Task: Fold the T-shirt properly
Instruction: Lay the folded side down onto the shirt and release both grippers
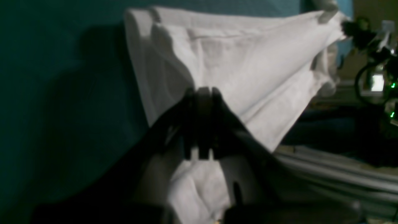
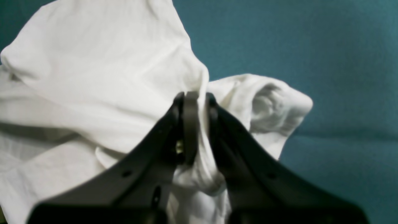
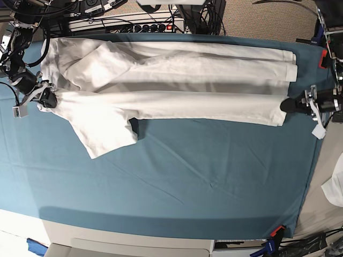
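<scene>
Looking through the left wrist view, the left claw (image 1: pixel 203 91) is pressed together on a fold of the T-shirt (image 1: pixel 248 68), with white cloth bunched between and below its dark fingers (image 1: pixel 217 102). From the pinch the fabric stretches away taut toward the far right claw (image 1: pixel 353 29), which is small and blurred in the upper right corner. Teal cloth (image 1: pixel 62 93) fills the left side behind the shirt.

Seen from the right wrist view, the right claw (image 2: pixel 194 96) is likewise clamped on the T-shirt (image 2: pixel 93 77); a twist of white cloth is squeezed between its fingers (image 2: pixel 214 109) and bulges out beneath them. A sleeve-like lump lies just to the right of the pinch, over the teal cloth (image 2: pixel 311 62).

From the base view, the T-shirt (image 3: pixel 177 80) lies stretched lengthwise across the far half of the desk, on the teal cloth (image 3: pixel 187 182), folded along its length into a long band. One sleeve flares toward the near side at the left end. The right claw (image 3: pixel 49 98) grips the left end, and the left claw (image 3: pixel 286 105) grips the right end. A small white cloth scrap (image 3: pixel 335 187) lies off the cloth's right edge.
</scene>
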{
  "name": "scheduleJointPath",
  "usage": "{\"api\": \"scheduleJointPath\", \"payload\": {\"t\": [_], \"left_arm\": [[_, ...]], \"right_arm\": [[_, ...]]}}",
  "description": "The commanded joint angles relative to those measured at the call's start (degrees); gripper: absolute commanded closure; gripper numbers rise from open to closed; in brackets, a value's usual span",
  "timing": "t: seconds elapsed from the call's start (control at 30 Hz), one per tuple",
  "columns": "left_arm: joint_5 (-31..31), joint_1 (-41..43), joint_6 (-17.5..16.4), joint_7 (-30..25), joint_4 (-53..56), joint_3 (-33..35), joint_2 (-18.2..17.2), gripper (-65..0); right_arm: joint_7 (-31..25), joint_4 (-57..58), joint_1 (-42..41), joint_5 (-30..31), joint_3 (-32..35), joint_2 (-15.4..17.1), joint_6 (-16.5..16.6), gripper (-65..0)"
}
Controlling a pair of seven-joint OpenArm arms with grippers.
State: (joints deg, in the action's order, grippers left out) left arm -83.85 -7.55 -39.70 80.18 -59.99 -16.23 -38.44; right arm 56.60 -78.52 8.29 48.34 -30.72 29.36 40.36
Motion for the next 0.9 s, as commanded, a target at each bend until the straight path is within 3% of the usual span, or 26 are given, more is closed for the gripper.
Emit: {"api": "scheduleJointPath", "payload": {"t": [0.0,0.53,0.73,0.8,0.87], "left_arm": [[-1.1,-0.7,-0.3,-0.2,-1.9,-0.6,-2.1,0.0],[-1.1,1.9,-0.3,-0.2,-4.0,-0.6,-2.0,0.0],[-1.1,2.2,-0.3,-0.2,-4.0,-0.6,-1.9,0.0],[-1.1,2.2,-0.3,-0.2,-4.0,-0.6,-1.9,-7.6],[-1.1,2.2,-0.3,-0.2,-4.0,-0.6,-1.9,-15.2]], "right_arm": [[-0.8,-1.0,-0.3,0.4,-0.5,1.7,-0.4,0.0],[-0.7,-1.0,3.9,2.2,-0.5,1.7,-0.4,0.0],[-2.4,-1.0,3.9,-1.5,-0.5,1.7,-0.4,0.0],[-2.4,-1.0,3.9,-1.9,-0.5,1.7,-0.4,-0.7],[-2.4,-1.0,3.9,-1.9,-0.5,1.7,-0.4,-8.4]]}}
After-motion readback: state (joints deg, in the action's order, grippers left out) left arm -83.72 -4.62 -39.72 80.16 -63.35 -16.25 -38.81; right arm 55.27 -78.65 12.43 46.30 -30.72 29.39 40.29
